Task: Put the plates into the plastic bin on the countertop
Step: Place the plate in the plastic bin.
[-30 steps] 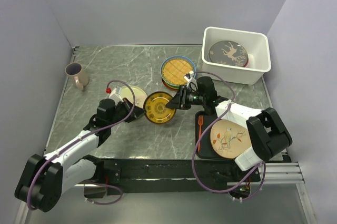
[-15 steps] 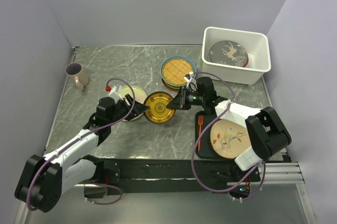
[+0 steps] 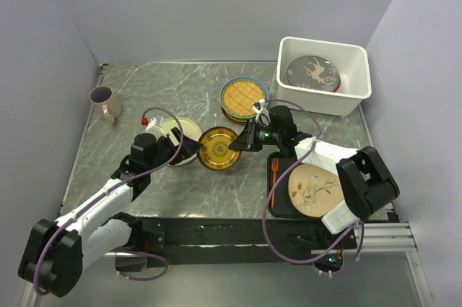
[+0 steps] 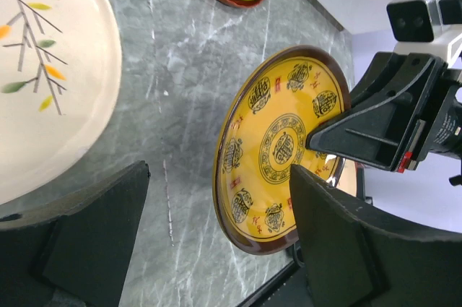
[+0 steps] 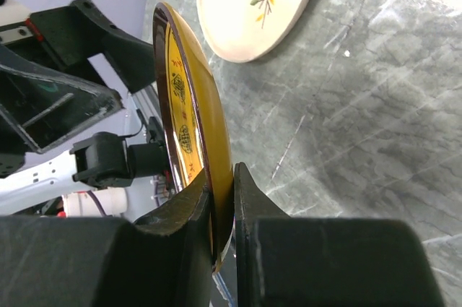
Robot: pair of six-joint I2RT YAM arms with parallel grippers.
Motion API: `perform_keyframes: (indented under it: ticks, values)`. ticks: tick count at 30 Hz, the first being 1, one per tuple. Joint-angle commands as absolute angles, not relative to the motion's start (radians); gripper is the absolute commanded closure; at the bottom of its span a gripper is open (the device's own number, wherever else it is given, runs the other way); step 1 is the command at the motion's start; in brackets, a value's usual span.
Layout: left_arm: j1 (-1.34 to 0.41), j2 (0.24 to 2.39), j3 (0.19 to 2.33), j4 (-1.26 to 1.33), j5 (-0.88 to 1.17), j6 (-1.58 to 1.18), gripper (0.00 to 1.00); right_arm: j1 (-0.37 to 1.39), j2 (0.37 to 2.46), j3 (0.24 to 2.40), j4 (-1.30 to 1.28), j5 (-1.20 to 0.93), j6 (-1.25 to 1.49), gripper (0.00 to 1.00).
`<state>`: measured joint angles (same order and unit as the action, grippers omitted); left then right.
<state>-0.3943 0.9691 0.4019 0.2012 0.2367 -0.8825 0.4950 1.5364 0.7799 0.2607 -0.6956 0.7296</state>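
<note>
The right hand (image 3: 237, 146) is clenched on the rim of a yellow plate (image 3: 219, 148) with a dark brown edge. In the right wrist view, its two fingers (image 5: 189, 213) pinch the rim from both sides, and the plate stands out from them edge-on above the surface (image 3: 144, 90). The plate reaches from this hand toward the left hand (image 3: 191, 149).

The left hand is released, with its fingers (image 4: 94, 242) spread wide. In its wrist view the patterned face of the yellow plate is tilted toward it and shows between the two fingers. I cannot tell whether either finger touches the rim.

A cream plate (image 3: 184, 132) painted with a leafy twig lies flat on the surface just beside and partly under the left hand.

Just beyond the right hand is a stack of plates (image 3: 244, 97), topped by one with yellow lattice and a blue rim. Further beyond it and to its right stands the white bin (image 3: 350, 58), with a dark plate (image 3: 312, 74) bearing a pale deer inside it. Behind the right hand, under its arm, a black tray (image 3: 280, 202) holds a plate with a bird (image 3: 312, 188) and an orange fork (image 3: 274, 172).

A mug (image 3: 106, 102) stands well off to the left of the left hand.
</note>
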Motion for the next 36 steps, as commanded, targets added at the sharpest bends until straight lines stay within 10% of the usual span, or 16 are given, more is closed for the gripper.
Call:
perform_keyframes:
  ticks: [1, 36]
  values:
    - [-0.399, 0.92, 0.446, 0.161, 0.154, -0.854, 0.15, 0.499, 1.503, 0.83, 0.241, -0.68, 0.69, 1.0]
    - [-0.399, 0.968, 0.43, 0.163, 0.135, -0.841, 0.12, 0.117, 1.483, 1.199, 0.02, -0.673, 0.692, 1.0]
